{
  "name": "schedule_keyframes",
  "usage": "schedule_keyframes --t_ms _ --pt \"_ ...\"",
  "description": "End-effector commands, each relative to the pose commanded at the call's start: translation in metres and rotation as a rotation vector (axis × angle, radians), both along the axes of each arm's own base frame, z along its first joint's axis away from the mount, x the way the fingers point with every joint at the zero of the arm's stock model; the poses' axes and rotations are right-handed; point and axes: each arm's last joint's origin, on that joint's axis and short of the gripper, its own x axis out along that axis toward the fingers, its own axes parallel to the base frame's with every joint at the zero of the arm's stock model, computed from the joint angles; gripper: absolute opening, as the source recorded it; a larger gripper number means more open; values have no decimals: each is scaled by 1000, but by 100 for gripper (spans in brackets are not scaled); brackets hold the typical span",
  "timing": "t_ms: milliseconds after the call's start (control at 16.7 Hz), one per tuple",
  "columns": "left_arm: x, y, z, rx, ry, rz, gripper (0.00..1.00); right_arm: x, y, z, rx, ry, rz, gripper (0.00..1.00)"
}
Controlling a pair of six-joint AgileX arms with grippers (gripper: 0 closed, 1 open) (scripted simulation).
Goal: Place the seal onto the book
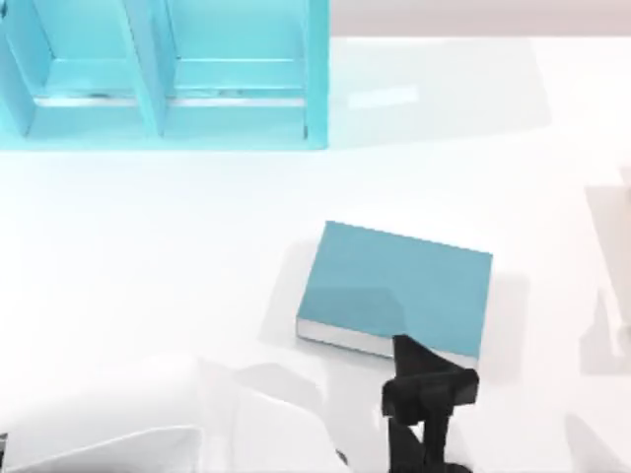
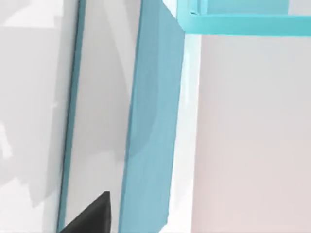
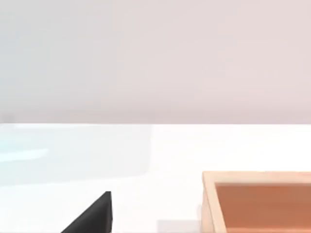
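Our left arm reaches in from the near edge of the worktop (image 1: 148,246), a little right of the middle in the top view. Its black left pincer (image 1: 406,350) hangs over the near edge of the book (image 1: 404,281), where the white page edges show. We cannot tell from above whether the pincer is set wide or narrow, or whether it holds anything.

The book lies flat near the middle of the worktop, teal-blue cover up and turned slightly askew. It is well apart from the teal-blue shelf unit (image 1: 168,79) at the far left corner.

In the left wrist view the book is very close, with its pale page block between the two blue covers and a corner of the shelf unit beyond it.

The right wrist view looks across bare worktop towards a pale wall. A dark sliver of the right pincer (image 3: 92,216) shows there, near an orange-brown wooden box (image 3: 262,199); its state we cannot tell either
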Motion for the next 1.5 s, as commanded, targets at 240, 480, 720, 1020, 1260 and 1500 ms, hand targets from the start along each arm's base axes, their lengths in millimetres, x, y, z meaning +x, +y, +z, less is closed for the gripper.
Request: schedule_keyframes --t_ms 240,480,720,1020,1260,1500 --pt "35 37 8 -237 57 202 100 0 0 0 0 0 0 100" --pt "73 98 29 -783 37 531 100 0 0 0 0 0 0 100" --pt "94 165 71 -1655 -110 868 100 0 0 0 0 0 0 100" --pt "83 225 103 -2667 -151 1100 100 0 0 0 0 0 0 100" --pt "75 257 88 2683 114 -1107 100 0 0 0 0 0 0 100" --pt "70 299 57 2245 206 -922 100 0 0 0 0 0 0 100"
